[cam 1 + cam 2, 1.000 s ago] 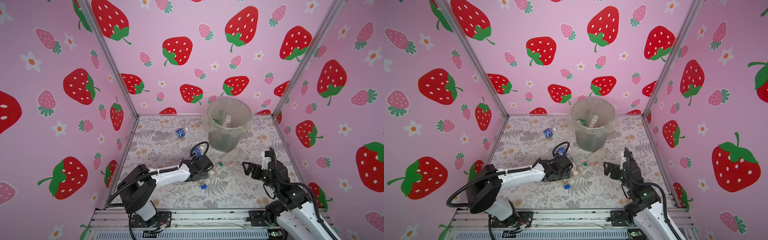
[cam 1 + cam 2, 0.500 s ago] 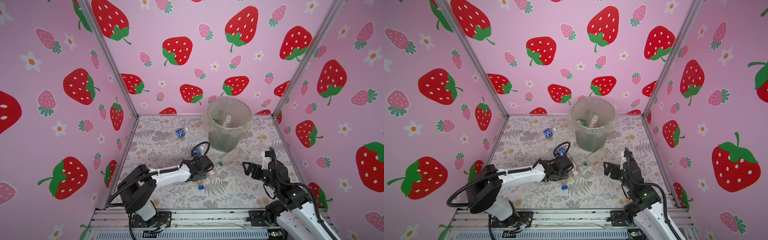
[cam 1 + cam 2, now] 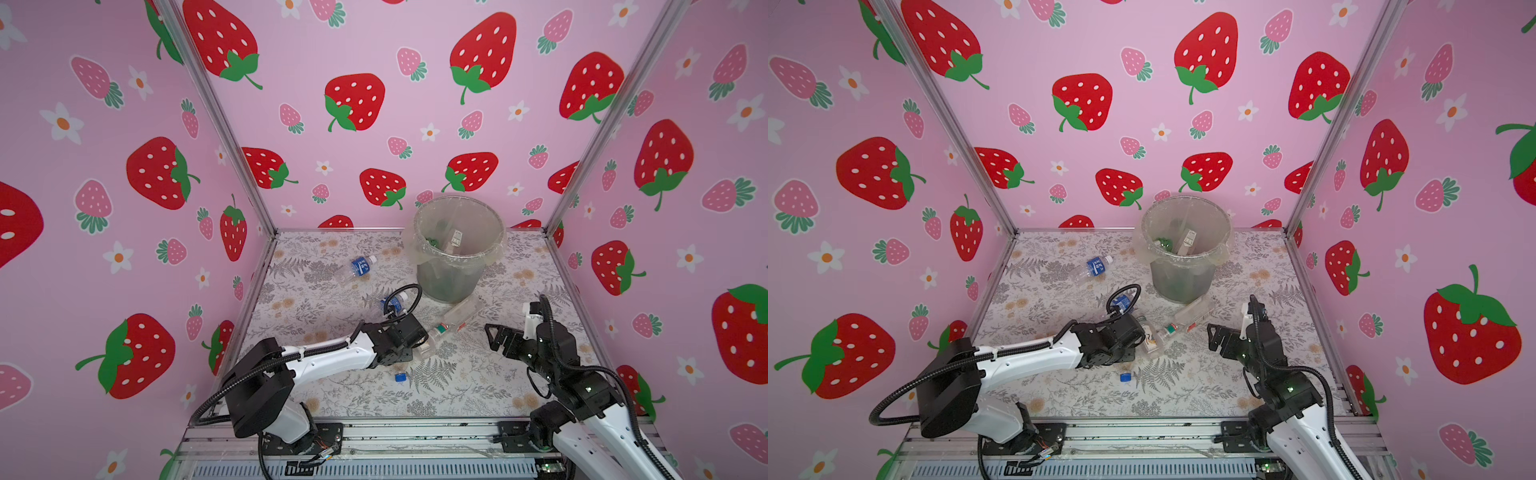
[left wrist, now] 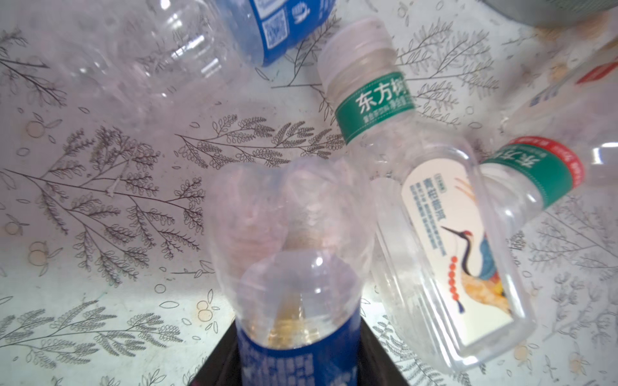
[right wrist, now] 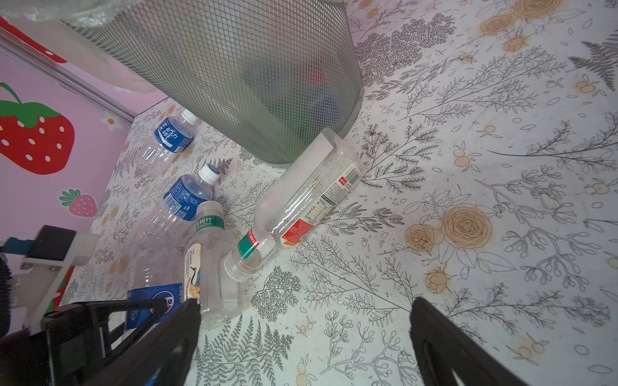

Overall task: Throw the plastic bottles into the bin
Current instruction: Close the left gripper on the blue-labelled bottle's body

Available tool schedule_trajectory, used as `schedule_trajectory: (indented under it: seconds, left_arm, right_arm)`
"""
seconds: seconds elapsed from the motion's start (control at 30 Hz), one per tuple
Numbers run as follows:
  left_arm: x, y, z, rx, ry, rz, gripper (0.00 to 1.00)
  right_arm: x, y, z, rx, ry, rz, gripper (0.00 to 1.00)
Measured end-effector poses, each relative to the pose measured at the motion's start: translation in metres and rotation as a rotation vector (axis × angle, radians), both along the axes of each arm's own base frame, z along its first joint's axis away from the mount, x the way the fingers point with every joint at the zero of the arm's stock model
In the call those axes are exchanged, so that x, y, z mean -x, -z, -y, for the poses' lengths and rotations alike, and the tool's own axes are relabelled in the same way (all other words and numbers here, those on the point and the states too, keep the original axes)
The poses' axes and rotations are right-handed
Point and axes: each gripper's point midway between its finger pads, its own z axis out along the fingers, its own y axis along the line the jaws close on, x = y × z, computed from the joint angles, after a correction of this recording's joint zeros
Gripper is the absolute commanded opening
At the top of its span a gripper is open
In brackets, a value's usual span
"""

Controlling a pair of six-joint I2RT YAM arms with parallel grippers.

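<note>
My left gripper (image 4: 297, 347) is shut on a clear bottle with a blue label (image 4: 291, 284) lying on the floral mat, low at centre in both top views (image 3: 409, 336) (image 3: 1133, 337). A squarish clear bottle with a crane picture (image 4: 451, 260) (image 5: 207, 267) lies right beside it. A long bottle with a red and green label (image 3: 459, 316) (image 5: 301, 207) leans against the foot of the grey mesh bin (image 3: 449, 282) (image 3: 1179, 282). Two more blue-labelled bottles (image 3: 357, 266) (image 3: 392, 301) lie left of the bin. My right gripper (image 3: 496, 336) (image 5: 306, 310) hangs open and empty, right of the cluster.
The held bottle's blue cap (image 3: 400, 377) (image 3: 1124, 377) shows in front of my left gripper. The bin holds several bottles inside its bag (image 3: 453, 241). Pink strawberry walls (image 3: 232, 257) close in the left, back and right sides.
My left gripper's jaws have closed onto the blue-labelled bottle. The bottle's blue cap has shifted slightly left. My right arm has not moved.
</note>
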Motion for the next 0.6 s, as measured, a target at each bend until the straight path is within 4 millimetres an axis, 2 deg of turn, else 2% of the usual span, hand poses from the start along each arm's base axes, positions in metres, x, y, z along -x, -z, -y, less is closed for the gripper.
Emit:
schedule_trajectory:
  seconds: [0.2,0.6]
  left_arm:
    - [-0.003,-0.023,-0.002,0.022,0.028,0.063,0.48]
    - [-0.009,-0.055,-0.009,0.033,0.074,0.164,0.48]
  right_arm:
    - [0.0,0.0,0.0,0.0,0.0,0.0,0.99]
    - [0.0,0.0,0.0,-0.001,-0.001,0.001,0.99]
